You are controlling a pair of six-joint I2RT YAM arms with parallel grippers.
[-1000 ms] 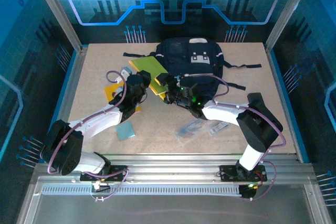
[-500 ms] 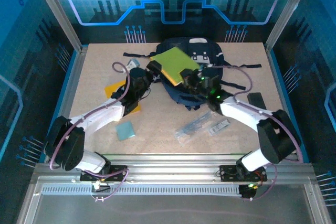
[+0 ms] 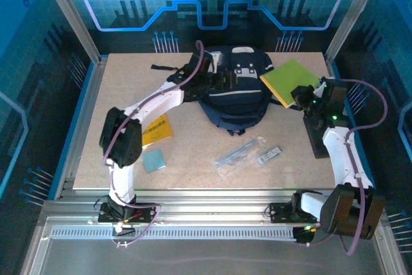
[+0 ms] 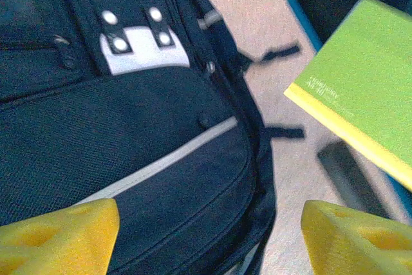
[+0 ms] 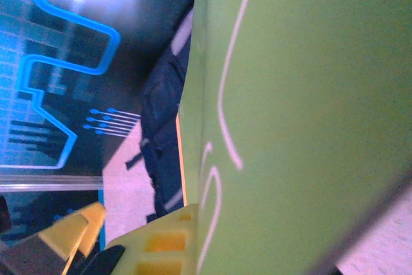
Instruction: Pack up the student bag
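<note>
Two arms are both reaching toward the far half of the table.

Top cam first: the student bag lies flat at the back middle of the table with its white-grey patch facing up. The left gripper is over the bag's upper-left part. The right gripper is off to the right of the bag, clamped on the near corner of a green book. The book sits just beside the bag and doesn't touch it. There's loose stuff on the near half: an orange booklet, a small pale-blue square, and a clear plastic packet with a little label strip right next to it.

Left wrist cam: the yellow fingertips are spread wide apart with nothing gripped, just bag fabric below them. Can't tell if they touch it. You get a good look at the patch with its round studs and at a light-grey stripe across the navy fabric. The green book, with its yellow edge, is at upper right, and there's a dark flat thing on the table under it.

Right wrist cam: the book's green cover, with a pale scribbly line on it, takes up the right side. One yellow finger is pressed against it. The bag is a dark sliver past the book's edge.
</note>
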